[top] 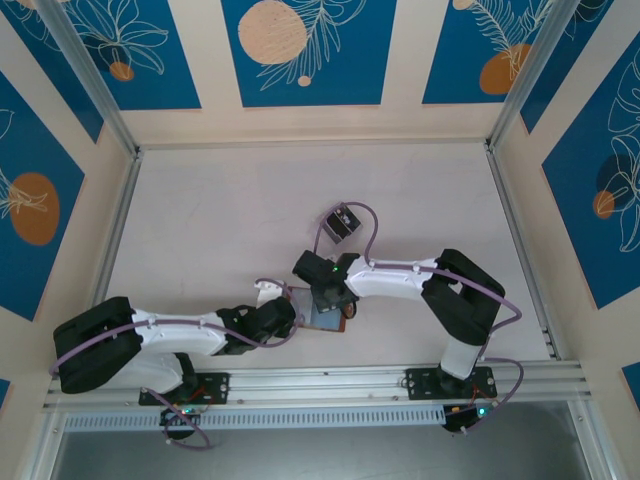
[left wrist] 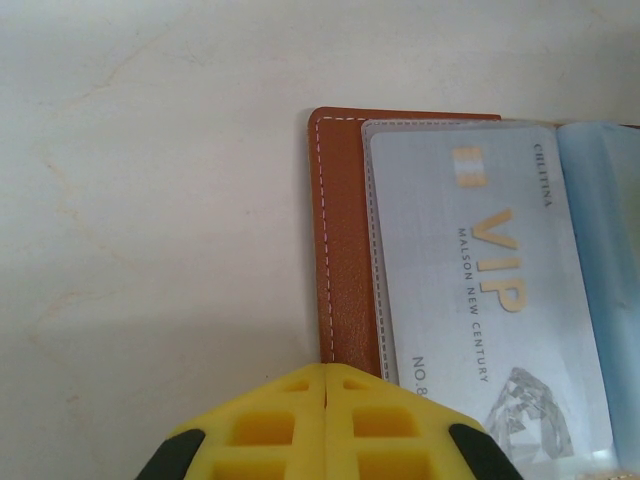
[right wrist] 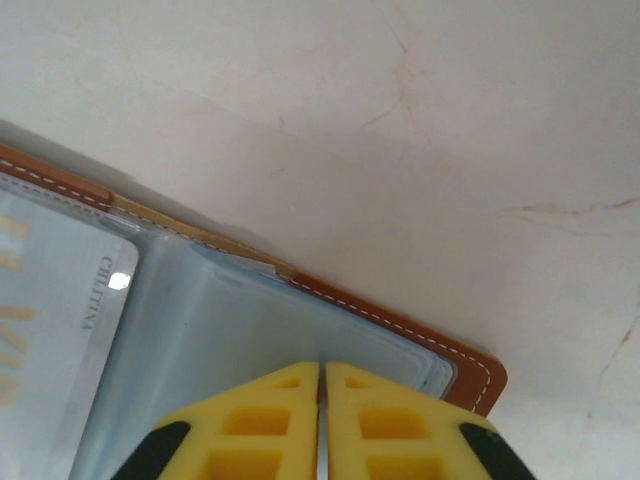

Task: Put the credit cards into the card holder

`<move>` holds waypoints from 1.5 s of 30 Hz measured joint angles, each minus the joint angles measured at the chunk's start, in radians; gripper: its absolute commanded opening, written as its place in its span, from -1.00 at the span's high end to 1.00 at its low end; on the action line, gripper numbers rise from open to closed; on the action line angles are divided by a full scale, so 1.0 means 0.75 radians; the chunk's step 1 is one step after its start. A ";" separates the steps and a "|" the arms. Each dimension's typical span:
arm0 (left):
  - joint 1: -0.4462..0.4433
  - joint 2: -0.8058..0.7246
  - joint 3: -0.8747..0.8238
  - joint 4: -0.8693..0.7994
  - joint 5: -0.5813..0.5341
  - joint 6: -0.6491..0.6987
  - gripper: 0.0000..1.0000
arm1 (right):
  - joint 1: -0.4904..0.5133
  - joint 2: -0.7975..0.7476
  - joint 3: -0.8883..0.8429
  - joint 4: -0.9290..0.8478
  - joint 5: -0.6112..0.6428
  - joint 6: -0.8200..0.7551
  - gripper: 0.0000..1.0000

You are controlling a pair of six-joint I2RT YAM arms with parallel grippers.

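Brown wallet (left wrist: 345, 250) open on table (left wrist: 150, 200), VIP card (left wrist: 480, 280) tucked inside just ahead of left end effector (left wrist: 327, 370), jaws closed, right end effector (right wrist: 322, 366) closed over blue pockets (right wrist: 240, 330)

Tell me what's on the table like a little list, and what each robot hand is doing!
table: pale, with faint marble lines
card holder: brown leather, lying open, pale blue pockets inside
silver card: gold VIP letters, tucked in a clear pocket
left gripper: yellow, shut, at the holder's brown edge
right gripper: yellow, shut, over the blue pockets
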 measured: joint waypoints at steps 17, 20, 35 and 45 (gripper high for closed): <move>0.000 0.000 -0.001 0.000 0.000 -0.001 0.93 | -0.002 -0.038 -0.040 0.058 -0.049 -0.011 0.75; 0.000 0.000 -0.001 0.000 0.000 -0.001 0.93 | 0.009 -0.072 -0.044 0.033 -0.024 -0.019 0.56; 0.000 0.000 -0.001 -0.001 0.000 -0.005 0.92 | -0.018 -0.085 -0.041 -0.005 0.027 -0.063 0.45; -0.006 -0.022 -0.001 -0.037 0.002 -0.005 0.92 | -0.020 -0.027 -0.039 0.019 0.016 -0.069 0.50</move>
